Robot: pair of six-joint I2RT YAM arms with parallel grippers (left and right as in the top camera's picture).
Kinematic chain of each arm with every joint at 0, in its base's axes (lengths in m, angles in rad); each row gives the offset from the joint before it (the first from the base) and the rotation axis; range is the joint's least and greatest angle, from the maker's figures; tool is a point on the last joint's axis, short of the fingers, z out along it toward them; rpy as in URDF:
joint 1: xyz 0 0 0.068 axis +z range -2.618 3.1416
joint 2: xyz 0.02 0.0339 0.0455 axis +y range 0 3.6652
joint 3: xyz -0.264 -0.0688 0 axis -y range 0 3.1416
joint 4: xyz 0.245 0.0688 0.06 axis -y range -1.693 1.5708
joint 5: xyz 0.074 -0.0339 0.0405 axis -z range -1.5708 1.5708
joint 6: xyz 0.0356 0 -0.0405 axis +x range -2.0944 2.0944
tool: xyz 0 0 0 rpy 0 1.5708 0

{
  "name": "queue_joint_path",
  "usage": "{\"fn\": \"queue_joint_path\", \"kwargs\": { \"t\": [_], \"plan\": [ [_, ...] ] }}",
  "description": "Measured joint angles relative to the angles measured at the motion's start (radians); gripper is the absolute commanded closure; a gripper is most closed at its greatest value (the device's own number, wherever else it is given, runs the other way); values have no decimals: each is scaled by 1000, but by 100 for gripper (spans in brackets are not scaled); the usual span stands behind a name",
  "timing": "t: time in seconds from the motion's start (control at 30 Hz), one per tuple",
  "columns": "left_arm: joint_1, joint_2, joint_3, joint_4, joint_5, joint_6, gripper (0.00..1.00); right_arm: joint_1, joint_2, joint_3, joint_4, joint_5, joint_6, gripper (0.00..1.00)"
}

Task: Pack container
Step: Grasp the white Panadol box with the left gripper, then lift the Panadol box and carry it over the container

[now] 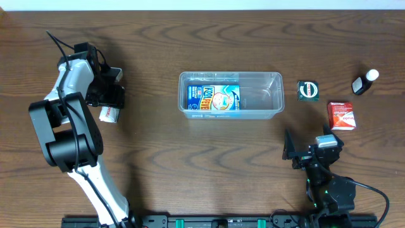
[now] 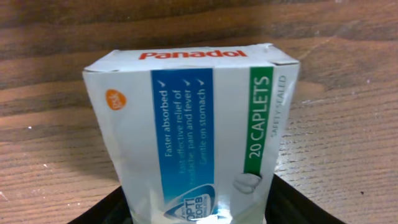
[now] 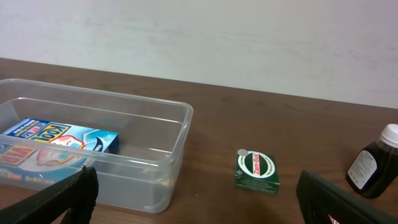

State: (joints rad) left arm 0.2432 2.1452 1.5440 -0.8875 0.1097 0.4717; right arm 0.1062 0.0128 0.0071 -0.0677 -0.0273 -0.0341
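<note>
Table (image 1: 190, 158): container's (image 1: 281, 95) right half seemingly open.

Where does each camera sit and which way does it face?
Overhead: above the table, facing straight down on the container; left tool and right tool both show.
Left wrist: on the left arm, facing the Panadol box its tool grips; dark fingers at the bottom.
Right wrist: on the right arm, low, facing across the table to the wall; fingers in both bottom corners.
Shared: overhead and right wrist both show the container, green box and bottle.
</note>
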Motion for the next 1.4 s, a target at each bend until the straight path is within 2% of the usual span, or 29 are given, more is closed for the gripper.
{"fn": "queue_joint_path", "kwargs": {
  "t": [0.13, 0.23, 0.53, 0.8, 0.97, 1.13, 1.4],
  "plan": [
    [0, 0, 0, 5, 0, -2, 42, 0, 0, 0, 0, 0, 0, 1],
    [0, 0, 0, 11, 0, -13, 48, 0, 0, 0, 0, 0, 0, 1],
    [0, -8, 0, 32, 0, -26, 50, 0, 0, 0, 0, 0, 0, 1],
    [-33, -150, 1, 57, 0, -26, 50, 0, 0, 0, 0, 0, 0, 1],
    [-151, -338, 5, 138, -1, 11, 50, 0, 0, 0, 0, 0, 0, 1],
    [-346, -491, 14, 190, 1, 101, 50, 0, 0, 0, 0, 0, 0, 1],
    [-627, -529, 16, 196, 15, 196, 50, 0, 0, 0, 0, 0, 0, 1]
  ]
}}
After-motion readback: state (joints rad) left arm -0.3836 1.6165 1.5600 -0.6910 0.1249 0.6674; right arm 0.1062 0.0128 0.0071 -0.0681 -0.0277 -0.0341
